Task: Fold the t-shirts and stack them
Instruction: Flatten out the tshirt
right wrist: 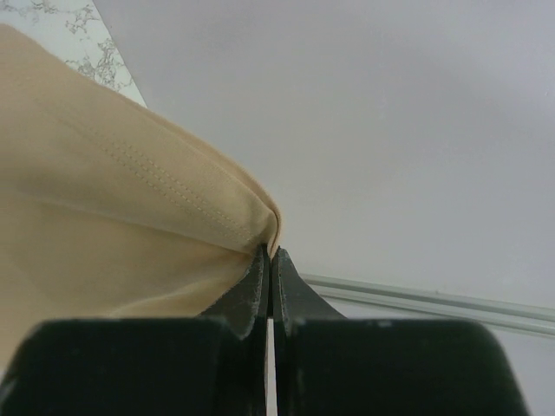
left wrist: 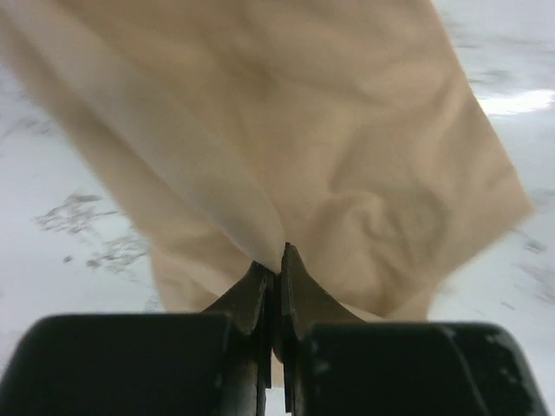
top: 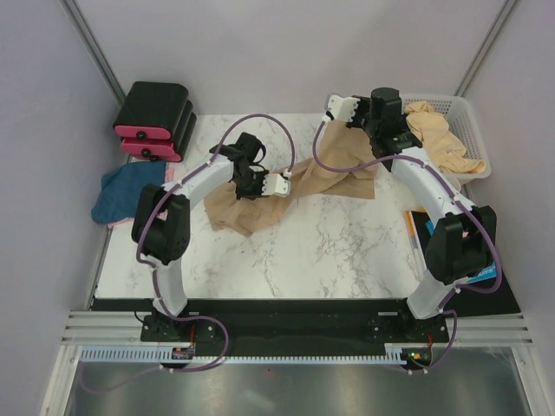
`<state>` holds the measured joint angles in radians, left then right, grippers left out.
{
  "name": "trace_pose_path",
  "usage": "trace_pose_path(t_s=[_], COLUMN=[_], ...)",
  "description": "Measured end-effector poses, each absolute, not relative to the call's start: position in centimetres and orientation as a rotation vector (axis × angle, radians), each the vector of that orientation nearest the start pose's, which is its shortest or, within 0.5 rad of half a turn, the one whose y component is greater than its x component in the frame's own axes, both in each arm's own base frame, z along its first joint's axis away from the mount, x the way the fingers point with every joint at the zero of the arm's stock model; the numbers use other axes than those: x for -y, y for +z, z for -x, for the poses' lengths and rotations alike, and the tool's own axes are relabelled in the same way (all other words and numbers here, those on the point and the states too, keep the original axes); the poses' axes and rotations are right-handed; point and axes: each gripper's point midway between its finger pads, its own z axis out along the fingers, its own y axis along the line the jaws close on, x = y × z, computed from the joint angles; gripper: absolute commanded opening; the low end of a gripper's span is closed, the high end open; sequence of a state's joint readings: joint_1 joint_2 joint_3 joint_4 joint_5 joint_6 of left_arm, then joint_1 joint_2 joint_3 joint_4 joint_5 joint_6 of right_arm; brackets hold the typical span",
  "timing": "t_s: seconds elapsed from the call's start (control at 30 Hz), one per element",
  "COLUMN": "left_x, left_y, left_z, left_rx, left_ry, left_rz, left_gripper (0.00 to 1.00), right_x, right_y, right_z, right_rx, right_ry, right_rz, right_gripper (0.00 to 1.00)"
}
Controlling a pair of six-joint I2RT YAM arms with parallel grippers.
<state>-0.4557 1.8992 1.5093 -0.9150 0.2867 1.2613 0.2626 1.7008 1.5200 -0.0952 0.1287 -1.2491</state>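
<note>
top external: tan t-shirt hung stretched between both arms, its lower folds resting on the marble table. left gripper was clamped on one end. right gripper, raised, was clamped on the other, beside the white basket holding more tan shirts. blue t-shirt lay at the table's left edge, near the black-and-pink boxes.
left wrist: jaws were pinched together on a fold of the tan t-shirt, which draped away over the table.
right wrist: jaws were pinched on a stitched hem of the tan t-shirt.

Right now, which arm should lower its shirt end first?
Probably left: the left tool grips the tan cloth t-shirt over the central white marble tabletop; the right tool pinches it at the far edge.
</note>
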Motion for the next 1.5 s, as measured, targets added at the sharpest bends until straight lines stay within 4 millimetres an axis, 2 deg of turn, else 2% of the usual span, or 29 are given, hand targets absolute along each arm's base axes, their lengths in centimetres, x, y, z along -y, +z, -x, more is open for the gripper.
trace_pose_path(t_s=[0.1,0.13,0.17,0.23,0.3,0.4,0.53,0.63,0.7,0.77,0.8,0.83,0.87,0.93,0.97,1.0,1.07,1.17,1.23,1.3,1.33,1.4,1.5], left_x=[18.7,18.6,18.3,17.9,18.2,18.5,17.8,17.2,16.9,16.9,16.9,16.9,16.9,16.9,16.9,17.0,17.1,16.9,15.8,14.6,14.1,13.6,13.3], left_y=[6.7,6.8,7.2,8.3,9.4,9.5,9.0,10.1,12.6,16.2,18.4,20.4,22.4,24.9,25.2,24.8,22.1,14.6,9.9,6.7,5.5,4.6,4.6], left_z=[-41.8,-43.6,-45.1,-47.3,-49.2,-50.3,-50.7,-50.3,-49.6,-48.5,-47.8,-46.9,-45.8,-43.3,-42.3,-40.7,-38.3,-34.6,-32.5,-30.9,-30.3,-30.1,-30.6], left_rx=[2.419,2.480,2.538,2.621,2.680,2.721,2.760,2.846,2.933,3.030,3.085,3.130,3.169,3.219,3.222,3.209,3.146,2.994,2.915,2.866,2.852,2.853,2.888], left_ry=[0.104,0.031,-0.045,-0.176,-0.301,-0.430,-0.568,-0.605,-0.597,-0.562,-0.545,-0.520,-0.492,-0.430,-0.399,-0.350,-0.260,-0.088,-0.027,-0.023,-0.029,-0.055,-0.105], left_rz=[2.651,2.651,2.652,2.664,2.702,2.722,2.688,2.620,2.588,2.579,2.580,2.589,2.607,2.643,2.658,2.676,2.673,2.581,2.479,2.388,2.354,2.321,2.303], left_gripper=[0.27,0.47,0.64,0.99,1.00,1.00,1.00,1.00,1.00,0.99,0.95,0.86,0.83,0.81,0.81,0.80,0.79,0.77,0.75,0.74,0.74,0.74,0.74], right_x=[-8.0,-8.0,-7.9,-7.9,-8.0,-8.1,-8.4,-8.4,-8.4,-8.4,-8.5,-8.5,-8.4,-8.4,-8.4,-8.4,-8.4,-8.4,-8.4,-8.4,-8.4,-8.4,-8.4], right_y=[30.8,30.7,30.5,30.2,30.1,30.1,30.1,29.6,29.1,28.7,28.5,28.3,28.1,27.8,27.7,27.6,27.6,27.7,27.7,27.7,27.7,27.7,27.7], right_z=[-53.4,-53.4,-53.3,-53.3,-53.3,-53.3,-53.2,-53.1,-53.1,-53.0,-52.9,-52.9,-52.9,-52.8,-52.8,-52.8,-52.8,-52.8,-52.8,-52.8,-52.8,-52.8,-52.8], right_rx=[-1.465,-1.467,-1.471,-1.474,-1.477,-1.476,-1.476,-1.483,-1.489,-1.496,-1.499,-1.501,-1.504,-1.509,-1.511,-1.512,-1.512,-1.510,-1.509,-1.509,-1.509,-1.508,-1.508], right_ry=[-0.795,-0.793,-0.792,-0.790,-0.788,-0.784,-0.778,-0.775,-0.771,-0.769,-0.768,-0.767,-0.766,-0.764,-0.763,-0.763,-0.762,-0.763,-0.763,-0.763,-0.763,-0.763,-0.763], right_rz=[1.250,1.251,1.253,1.257,1.257,1.251,1.248,1.251,1.256,1.264,1.267,1.269,1.273,1.277,1.279,1.280,1.280,1.279,1.279,1.277,1.277,1.277,1.277], right_gripper=[0.00,0.00,0.00,0.00,0.00,0.00,0.00,0.00,0.00,0.00,0.00,0.00,0.00,0.00,0.00,0.00,0.00,0.00,0.00,0.00,0.00,0.00,0.00])
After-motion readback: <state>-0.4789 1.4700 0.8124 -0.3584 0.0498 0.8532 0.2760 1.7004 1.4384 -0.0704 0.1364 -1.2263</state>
